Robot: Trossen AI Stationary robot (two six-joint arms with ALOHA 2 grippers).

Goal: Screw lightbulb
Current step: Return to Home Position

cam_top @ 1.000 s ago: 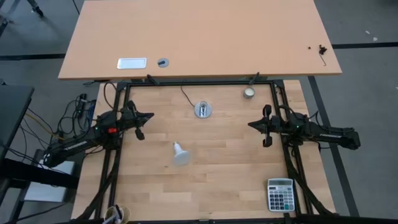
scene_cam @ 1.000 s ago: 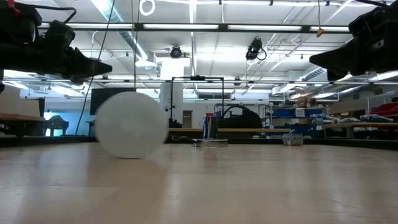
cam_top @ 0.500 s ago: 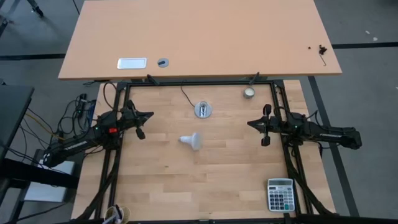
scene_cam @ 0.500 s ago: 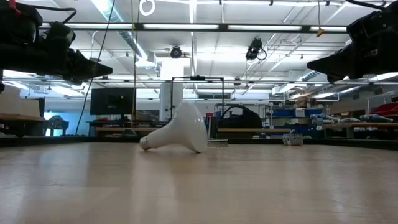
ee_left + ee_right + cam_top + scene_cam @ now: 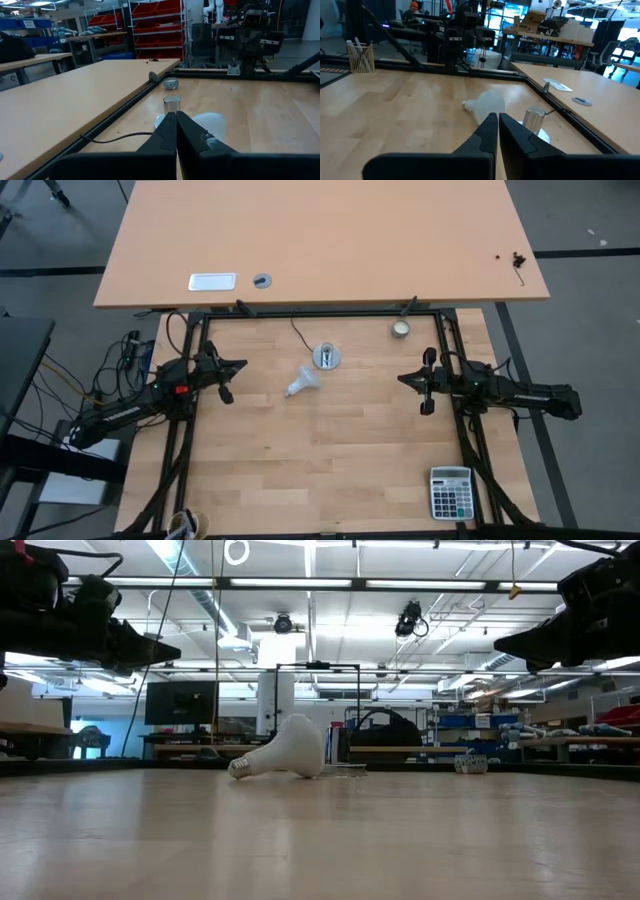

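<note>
Fingers of the left end effector (image 5: 242, 365) are pressed together on nothing, as its wrist view shows, and it hangs above the left edge of the table (image 5: 350, 460), pointing inward; the right end effector (image 5: 403, 379) mirrors it at the right edge, its fingers likewise closed and empty. Both are well apart from the lightbulb (image 5: 305, 381), which lies loose on its side near the middle of the table, wide head toward the socket (image 5: 326, 357) and just beside it, narrow neck pointing away; whether head and socket touch I cannot tell. The bulb is out of the socket, so nothing is screwed in and the arms look parked. The main risk, as I judge it, is the bulb itself: a rounded head on a flat board with nothing holding it can roll in an arc about its neck, and it may bump the socket, nudge it on its black cord (image 5: 297, 333), or wander toward an edge of the table, where a fall could break it. A second risk concerns any fresh grasp: lying tilted, it offers a smooth tapering surface that closing fingers could squeeze out sideways, and an arm aimed at where it lies now could miss if it shifts. The cream puck (image 5: 401, 329) and the calculator (image 5: 451, 492) sit well clear of all this
</note>
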